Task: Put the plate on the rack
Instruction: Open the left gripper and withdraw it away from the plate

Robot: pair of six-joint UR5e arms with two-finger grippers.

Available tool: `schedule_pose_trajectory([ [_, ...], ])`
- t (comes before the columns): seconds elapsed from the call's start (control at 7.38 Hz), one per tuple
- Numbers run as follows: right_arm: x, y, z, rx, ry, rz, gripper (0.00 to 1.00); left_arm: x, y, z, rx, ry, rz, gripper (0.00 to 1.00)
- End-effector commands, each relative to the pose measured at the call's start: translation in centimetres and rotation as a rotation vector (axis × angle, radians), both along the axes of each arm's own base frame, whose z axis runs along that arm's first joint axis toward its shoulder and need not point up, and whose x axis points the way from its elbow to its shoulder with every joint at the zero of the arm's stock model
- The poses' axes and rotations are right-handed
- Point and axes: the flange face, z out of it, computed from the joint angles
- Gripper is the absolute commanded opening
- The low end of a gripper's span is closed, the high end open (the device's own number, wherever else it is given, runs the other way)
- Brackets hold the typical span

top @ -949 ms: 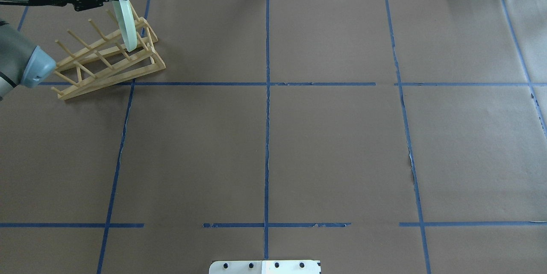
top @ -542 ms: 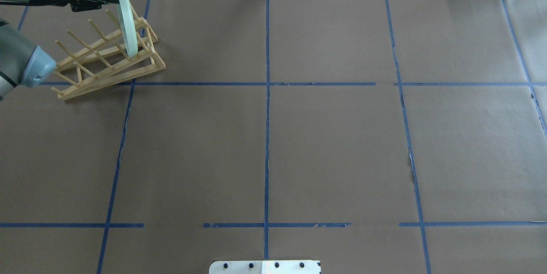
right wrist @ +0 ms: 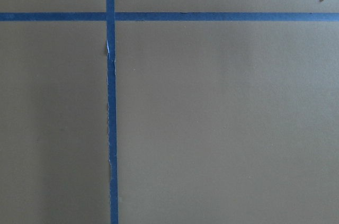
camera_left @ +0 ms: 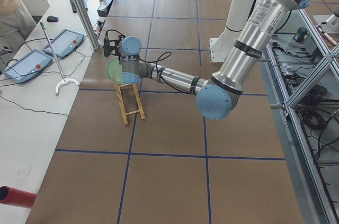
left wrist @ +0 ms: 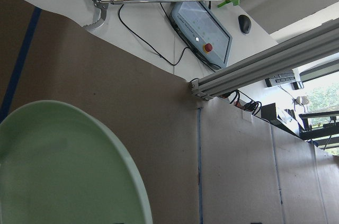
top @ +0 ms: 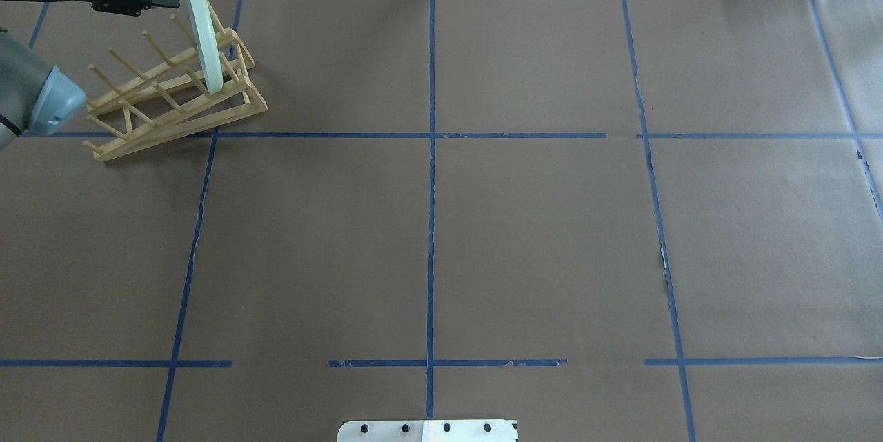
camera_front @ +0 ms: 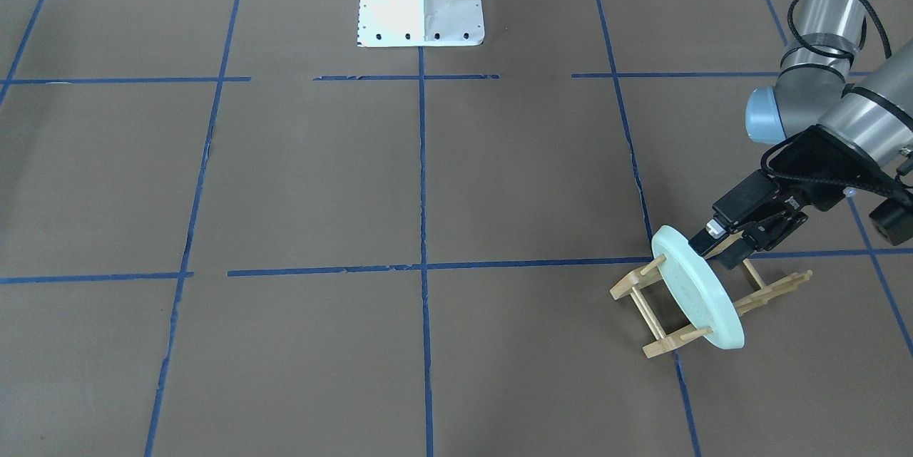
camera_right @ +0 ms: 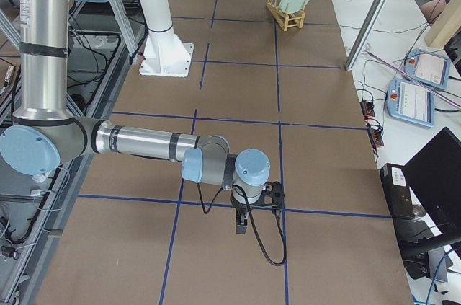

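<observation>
Front-facing view: my left claw (camera_front: 726,242) sits at the top rim of the plate (camera_front: 702,300). Its two fingers are spread apart with a clear gap between them, clamped on nothing. The plate stands on edge in the rack (camera_front: 667,346), leaning between the pegs toward one end. The rack rests on the brown desk (camera_front: 285,193), just beside a crossing of blue tape lines (camera_front: 421,179).

Overhead view: the plate shows nearly edge-on and tilted, its lower edge down between the rack's two rails. My spread fingers lie either side of its upper rim. I cannot tell whether either one touches it.

Left side view: my near arm reaches across to the rack, and the plate's pale green face shows behind my wrist.

Right side view: my right claw (camera_right: 242,224) hangs low over the desk by a tape crossing, well apart from the rack at the far end. How far open it is, I cannot tell.

Left wrist view: the plate's curved rim fills the lower left corner, close up.

Right wrist view: only desk and crossed tape.
</observation>
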Motion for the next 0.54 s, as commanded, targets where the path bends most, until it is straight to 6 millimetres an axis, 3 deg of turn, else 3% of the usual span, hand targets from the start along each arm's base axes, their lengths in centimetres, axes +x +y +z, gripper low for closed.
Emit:
schedule_pose_trajectory([
  [0.0, 0.0, 0.1, 0.1, -0.006, 0.001, 0.005, 1.00, -4.5, 0.8, -0.5, 0.028, 0.007, -0.055, 1.00],
  [0.14, 0.0, 0.1, 0.1, -0.007, 0.001, 0.006, 1.00, -6.3, 1.7, 1.1, 0.015, -0.003, -0.075, 1.00],
  [0.27, 0.0, 0.1, 0.1, -0.007, 0.001, 0.006, 1.00, -7.7, 3.6, 4.8, 0.063, -0.084, -0.068, 1.00],
  [0.41, 0.0, 0.1, 0.1, -0.007, 0.001, 0.006, 1.00, -9.1, 6.1, 10.5, 0.136, -0.213, -0.050, 1.00],
])
